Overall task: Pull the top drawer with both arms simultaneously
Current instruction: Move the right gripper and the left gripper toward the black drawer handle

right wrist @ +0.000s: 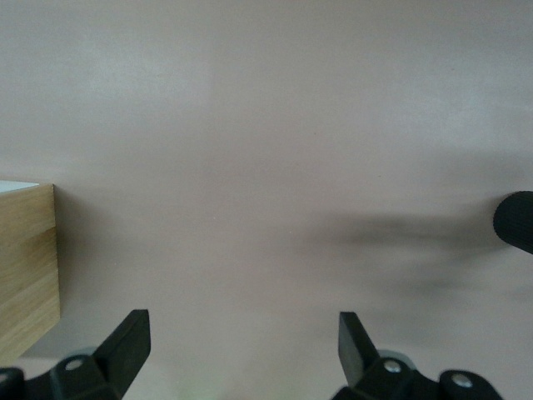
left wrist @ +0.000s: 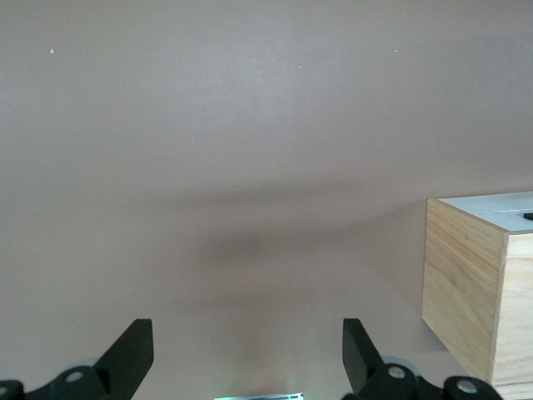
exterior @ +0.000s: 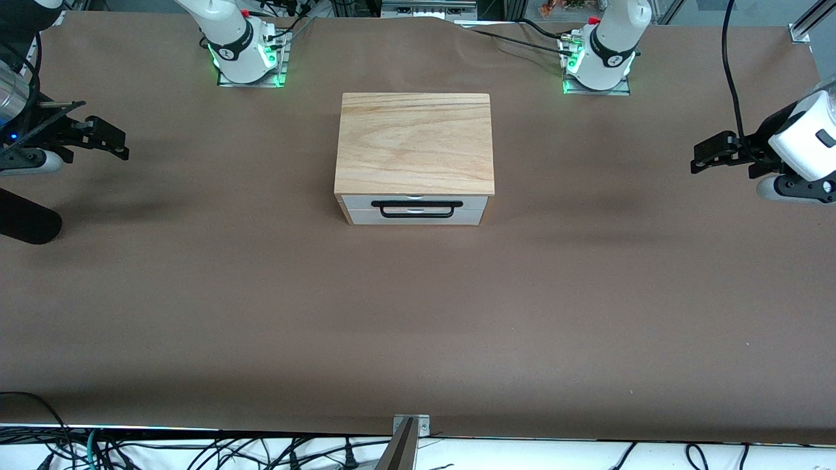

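A light-wood box [exterior: 414,143] stands mid-table with its white drawer fronts facing the front camera. The top drawer [exterior: 359,202] is shut, flush with the box, and its thin black wire handle [exterior: 416,204] runs across the front. My left gripper [exterior: 699,158] hovers open and empty over bare table at the left arm's end, well apart from the box. My right gripper [exterior: 119,143] hovers open and empty at the right arm's end. The left wrist view shows open fingers [left wrist: 135,350] and the box's side [left wrist: 462,283]. The right wrist view shows open fingers [right wrist: 132,337] and a box corner [right wrist: 25,267].
A second white drawer [exterior: 418,213] sits just below the top one. A black cylinder [exterior: 26,225] lies at the right arm's end of the table and also shows in the right wrist view [right wrist: 516,221]. Brown table [exterior: 418,313] spreads in front of the drawers.
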